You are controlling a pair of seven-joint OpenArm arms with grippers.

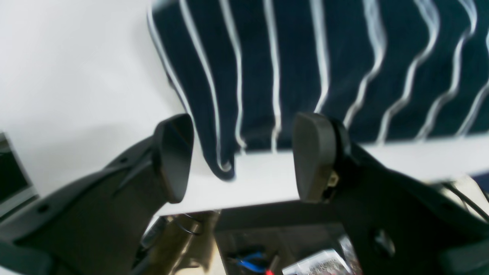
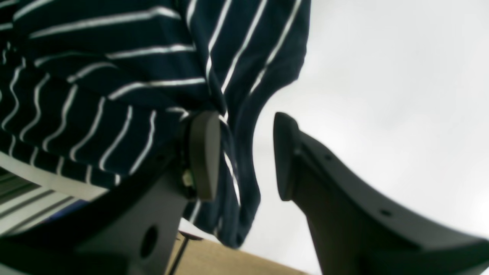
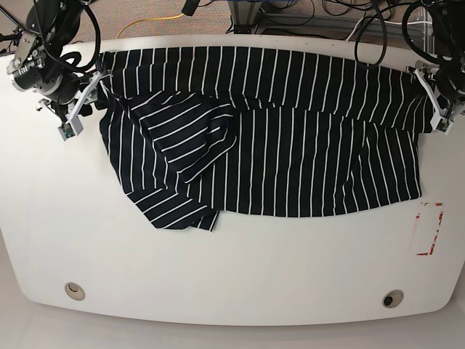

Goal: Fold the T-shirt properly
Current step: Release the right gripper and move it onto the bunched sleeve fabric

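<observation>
The T-shirt (image 3: 276,138), dark navy with thin white stripes, lies spread across the far half of the white table (image 3: 232,269), its left part bunched into folds. At the shirt's far-left corner my right gripper (image 3: 86,93) stands open. In the right wrist view the right gripper (image 2: 244,156) has a hanging fold of the T-shirt (image 2: 114,76) lying against one finger (image 2: 204,156). My left gripper (image 3: 434,102) is open at the shirt's right edge. In the left wrist view the left gripper (image 1: 242,158) frames a corner of the T-shirt (image 1: 305,57) without touching it.
A red-outlined mark (image 3: 429,229) lies on the table near its right edge. Two round holes (image 3: 73,291) (image 3: 392,299) sit near the front edge. Cables (image 3: 305,14) run behind the table. Below the table edge the left wrist view shows clutter with blue-handled tools (image 1: 248,263).
</observation>
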